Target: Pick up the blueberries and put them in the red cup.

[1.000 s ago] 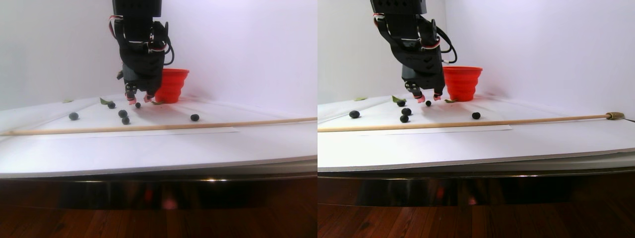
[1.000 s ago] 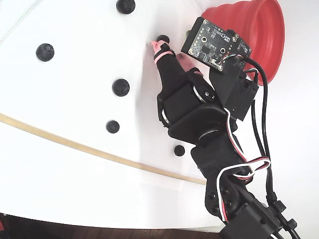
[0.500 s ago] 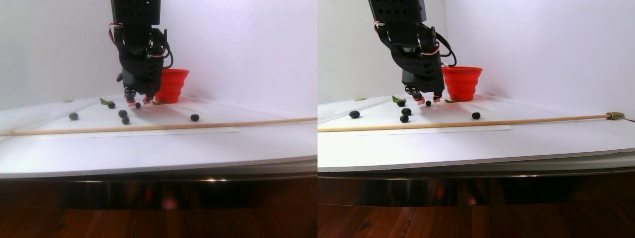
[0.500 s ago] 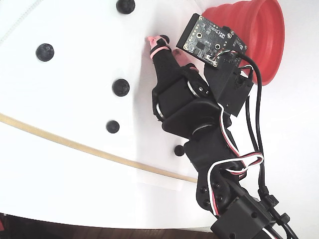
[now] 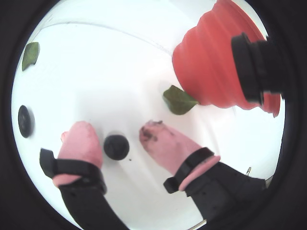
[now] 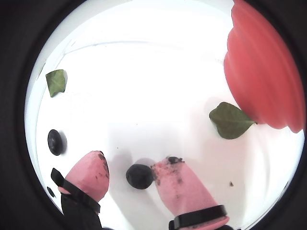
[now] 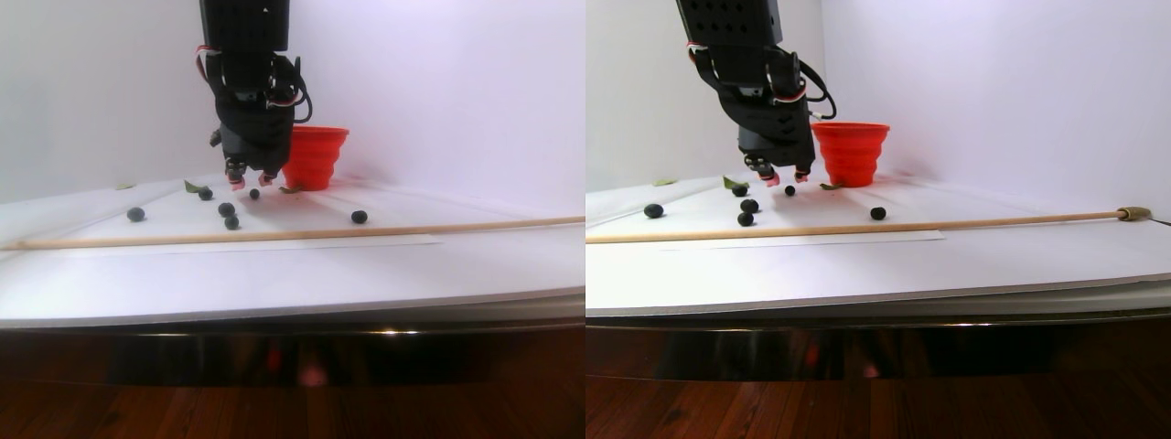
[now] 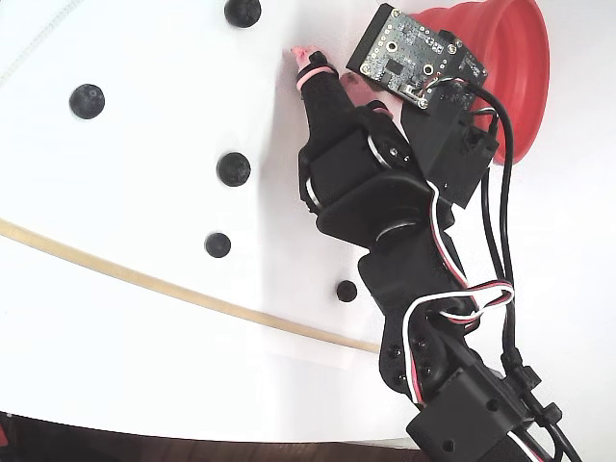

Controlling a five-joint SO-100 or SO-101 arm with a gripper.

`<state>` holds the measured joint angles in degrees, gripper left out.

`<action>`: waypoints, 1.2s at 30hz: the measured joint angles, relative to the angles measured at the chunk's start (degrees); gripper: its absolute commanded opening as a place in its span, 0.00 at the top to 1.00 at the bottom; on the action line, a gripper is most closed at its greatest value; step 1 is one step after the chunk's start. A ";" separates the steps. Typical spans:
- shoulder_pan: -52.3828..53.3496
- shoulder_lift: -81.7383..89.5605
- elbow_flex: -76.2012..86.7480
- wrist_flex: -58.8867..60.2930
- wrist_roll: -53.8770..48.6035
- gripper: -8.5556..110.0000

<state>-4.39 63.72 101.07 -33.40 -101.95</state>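
I have the tool [image 5: 118,136] down low over the white table [image 8: 115,366], its two pink-capped fingers [image 5: 165,143] spread apart with one blueberry [image 5: 116,146] lying between them. In one wrist view the berry sits just beside the left fingertip with a gap to the right one; in the other wrist view the same berry [image 6: 139,176] looks to be touching the stained right fingertip [image 6: 177,184]. The jaws are not pressed on it, and I cannot tell whether the berry is still resting on the table or only framed by the fingers.

The red cup [image 5: 216,67] stands upright near the far edge of the table, just beyond the tool and to its right in the wrist views. A small green leaf [image 5: 178,100] lies at the foot of the cup, between cup and fingertips. A second leaf [image 6: 56,82] lies well apart towards the far left.

In the fixed view the arm covers the berry at the fingertips, and I count the other blueberries [image 8: 233,168] scattered loose on the table: five visible, spread from the far edge towards the middle, one [image 8: 346,291] beside the arm's lower joints. A thin wooden stick [image 7: 274,234] lies across the table nearer the front edge, with all the berries on the far side of it.
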 measured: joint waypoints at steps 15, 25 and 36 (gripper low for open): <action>0.00 -4.04 -2.29 -0.09 -0.44 0.77; 0.18 -4.13 -2.81 -0.09 -0.44 0.82; 0.44 -4.13 -2.81 -0.09 -1.14 0.83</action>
<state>-3.96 59.59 98.26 -33.49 -103.10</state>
